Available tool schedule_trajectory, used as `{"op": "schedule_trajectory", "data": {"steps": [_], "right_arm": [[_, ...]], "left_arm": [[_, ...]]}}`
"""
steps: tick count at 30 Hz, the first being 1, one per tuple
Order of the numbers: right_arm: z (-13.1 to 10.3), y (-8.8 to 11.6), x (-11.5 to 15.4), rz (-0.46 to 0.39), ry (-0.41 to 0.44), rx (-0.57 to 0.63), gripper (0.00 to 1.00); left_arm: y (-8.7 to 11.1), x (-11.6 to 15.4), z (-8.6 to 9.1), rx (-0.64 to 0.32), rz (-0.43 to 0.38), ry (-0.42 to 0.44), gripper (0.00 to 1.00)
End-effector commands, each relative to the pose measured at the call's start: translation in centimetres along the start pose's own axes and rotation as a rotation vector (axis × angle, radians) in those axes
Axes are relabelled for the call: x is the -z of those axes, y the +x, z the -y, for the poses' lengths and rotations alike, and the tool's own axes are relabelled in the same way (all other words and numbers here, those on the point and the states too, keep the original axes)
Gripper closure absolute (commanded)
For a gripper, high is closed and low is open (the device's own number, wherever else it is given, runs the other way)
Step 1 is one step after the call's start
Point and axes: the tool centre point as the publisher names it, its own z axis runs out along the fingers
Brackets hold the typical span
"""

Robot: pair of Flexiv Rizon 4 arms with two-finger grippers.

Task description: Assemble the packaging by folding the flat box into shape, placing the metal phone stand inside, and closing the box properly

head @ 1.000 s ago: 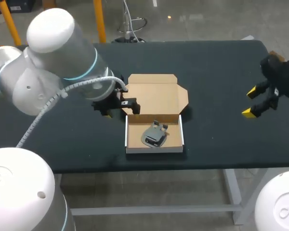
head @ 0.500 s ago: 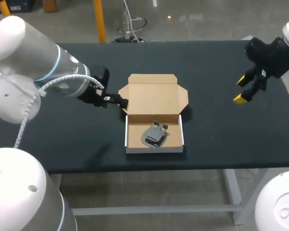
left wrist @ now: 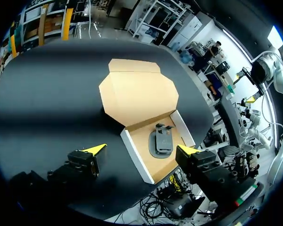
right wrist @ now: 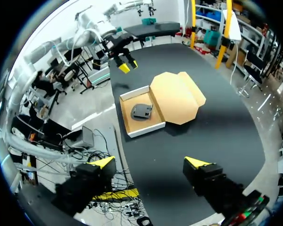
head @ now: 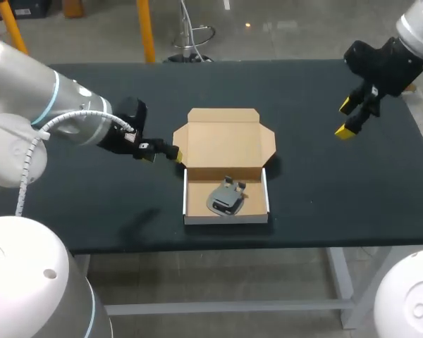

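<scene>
Nearest the front edge of the dark worktop (head: 324, 183) sits the box (head: 225, 219), folded into an open tray with white outer walls and a brown cardboard inside. The metal phone stand (head: 224, 197) lies in the tray, a little toward its back wall, grey and low, well clear of both tools. Behind the tray the lid (head: 225, 141) is hinged back and lies flat on the worktop, its side flaps spread outward. The left tool (head: 162, 153) comes in from the left and sits just beside the lid's left flap, its yellow-tipped fingers spread apart with nothing between them; whether a tip touches the flap cannot be told. In the left wrist view the box (left wrist: 139, 94) and the phone stand (left wrist: 161, 141) lie ahead of that tool (left wrist: 140, 150). Farthest back, toward the rear right corner, the right tool (head: 347, 118) hangs above the worktop, fingers also parted and holding nothing, well apart from the box. In its own wrist view the right tool (right wrist: 148, 162) looks across the worktop at the box (right wrist: 177, 96) with the phone stand (right wrist: 142, 111) in the tray.
</scene>
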Motion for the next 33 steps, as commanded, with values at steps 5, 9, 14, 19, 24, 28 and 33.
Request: {"op": "schedule_trajectory", "data": {"steps": [5, 9, 14, 19, 24, 28, 33], "right_arm": [[-1.7, -0.4, 0.1, -0.006, 0.037, 0.024, 0.0], [-2.2, -0.7, 0.0, -0.009, 0.05, 0.033, 0.0], [-2.8, -1.1, 0.0, -0.015, 0.071, 0.039, 0.0], [-3.5, -1.3, 0.0, -0.02, 0.086, 0.053, 0.0], [-4.2, -1.5, 0.0, -0.025, 0.101, 0.072, 0.0], [-4.7, -1.7, 0.0, -0.013, 0.111, 0.104, 0.0], [-5.5, -2.1, -0.2, 0.005, 0.119, 0.136, 0.0]], "left_arm": [[-1.7, 0.2, 0.6, -0.025, -0.252, -0.02, 0.0], [-2.5, 0.1, 1.1, -0.07, -0.327, -0.027, 0.0], [-3.7, -0.7, 2.1, -0.142, -0.369, -0.034, 0.0], [-5.0, -1.7, 3.3, -0.166, -0.402, -0.014, 0.0], [-5.9, -2.7, 4.3, -0.22, -0.424, 0.003, 0.0], [-6.5, -3.2, 4.9, -0.263, -0.424, 0.031, 0.0], [-7.2, -3.9, 5.7, -0.289, -0.437, 0.04, 0.0]]}}
